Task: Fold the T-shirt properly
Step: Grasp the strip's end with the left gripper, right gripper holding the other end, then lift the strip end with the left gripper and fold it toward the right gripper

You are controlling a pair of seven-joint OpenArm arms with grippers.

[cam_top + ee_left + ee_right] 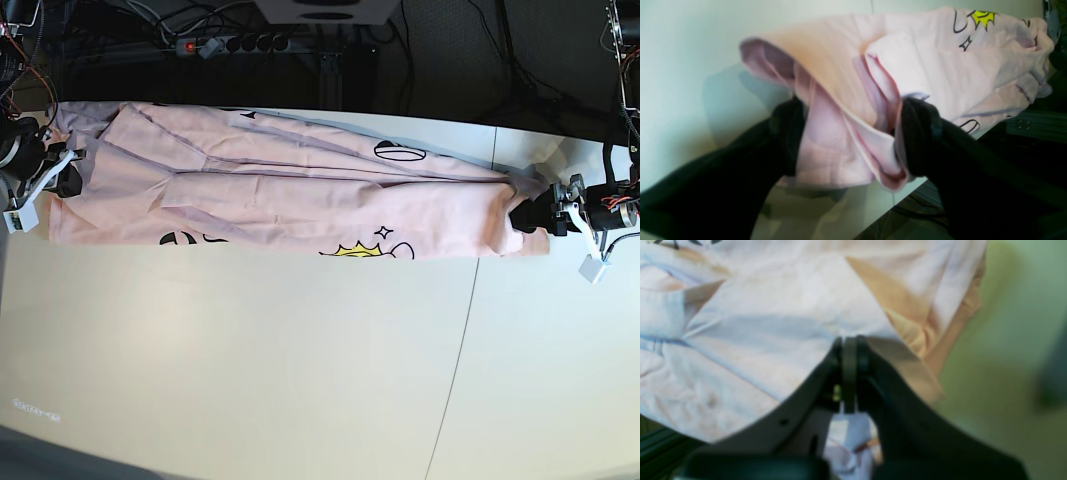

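The T-shirt [300, 205] is lying stretched in a long pink band along the far edge of the desk [300, 370], reaching almost from the one short side to the other. It is lying in several lengthwise folds, with black line drawings and a yellow spiky shape showing along its near edge and more black marks near the far edge.

I am holding it at one end only. My left pincer [853, 136] is standing wide, its two dark fingers [918, 133] spread apart, and a thick bunch of folded pink cloth is sitting between them, filling the gap; the fingers are pressing against that bundle on both sides, so I am grasping the T-shirt with spread jaws. In the base view this pincer [528, 218] is sitting at the shirt's end by the desk's right side.

My right pincer [849, 350] is clenched tight, its jaws pressed together with nothing between them over the cloth, which is lying loose beneath them in pale folds. In the base view it [62, 180] is sitting at the shirt's other end, at the desk's far left corner.

The near part of the desk is lying bare and white. Behind the far edge, a power strip [235, 44] and cables are lying in the dark.
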